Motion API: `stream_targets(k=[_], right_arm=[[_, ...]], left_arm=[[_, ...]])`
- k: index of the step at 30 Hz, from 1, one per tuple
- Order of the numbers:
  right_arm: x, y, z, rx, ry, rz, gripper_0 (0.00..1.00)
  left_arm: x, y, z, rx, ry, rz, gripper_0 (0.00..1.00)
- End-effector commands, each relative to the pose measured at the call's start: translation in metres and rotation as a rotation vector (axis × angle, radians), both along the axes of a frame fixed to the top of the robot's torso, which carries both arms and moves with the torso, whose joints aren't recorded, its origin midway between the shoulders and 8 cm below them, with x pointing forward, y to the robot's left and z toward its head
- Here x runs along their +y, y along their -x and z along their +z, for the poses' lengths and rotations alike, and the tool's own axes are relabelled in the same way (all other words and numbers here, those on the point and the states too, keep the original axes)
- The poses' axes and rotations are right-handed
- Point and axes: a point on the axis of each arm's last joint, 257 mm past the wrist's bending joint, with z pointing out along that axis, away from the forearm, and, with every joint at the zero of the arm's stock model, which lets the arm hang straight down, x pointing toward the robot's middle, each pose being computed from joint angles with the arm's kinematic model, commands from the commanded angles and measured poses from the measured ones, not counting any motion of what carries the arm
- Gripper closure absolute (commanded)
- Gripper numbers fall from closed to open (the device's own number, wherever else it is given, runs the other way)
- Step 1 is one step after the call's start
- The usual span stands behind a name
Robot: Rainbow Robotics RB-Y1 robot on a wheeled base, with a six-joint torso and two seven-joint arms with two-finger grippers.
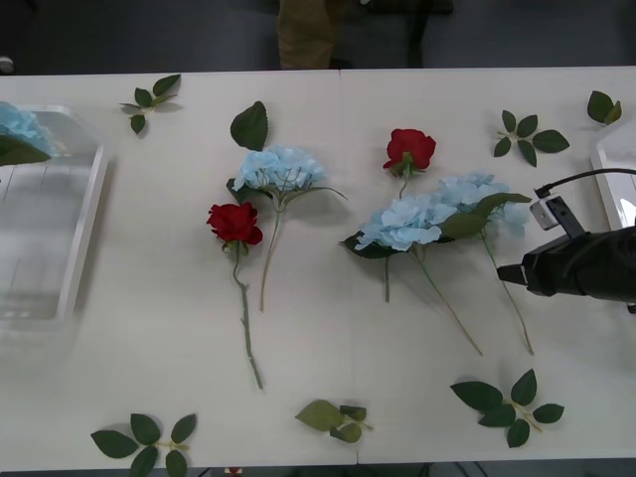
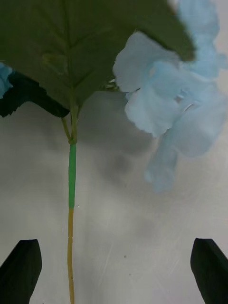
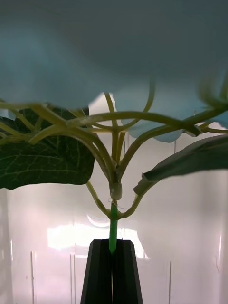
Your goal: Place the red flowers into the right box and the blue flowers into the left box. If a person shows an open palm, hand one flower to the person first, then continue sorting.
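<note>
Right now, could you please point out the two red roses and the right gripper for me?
Left red rose [image 1: 235, 222], front view, on its bloom.
Right red rose [image 1: 409, 148], front view, on its bloom.
Right gripper [image 2: 114, 270], right wrist view, midway between its open fingertips.

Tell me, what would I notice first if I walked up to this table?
Probably the two red flowers and the fluffy blue flowers lying mid-table among loose leaf sprigs. The right gripper, fingers open, reaches in beside the rightmost blue one, while the left gripper pinches another blue flower's stem over the left box.
</note>
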Motion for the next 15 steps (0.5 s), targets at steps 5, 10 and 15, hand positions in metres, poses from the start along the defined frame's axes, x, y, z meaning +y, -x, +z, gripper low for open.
stream_targets(k=[5, 10, 15], right_arm=[[0.057, -0.025, 0.008, -0.004, -0.037, 0.036, 0.09], [0.087, -0.041, 0.009, -0.023, -0.066, 0.045, 0.08], [0.094, -0.049, 0.005, -0.021, -0.011, 0.058, 0.38]], left_arm=[[0.009, -0.004, -0.002, -0.021, -0.115, -0.071, 0.22], [0.01, -0.003, -0.004, -0.017, -0.12, -0.079, 0.13], [0.007, 0.001, -0.008, 0.005, -0.11, -0.086, 0.13]])
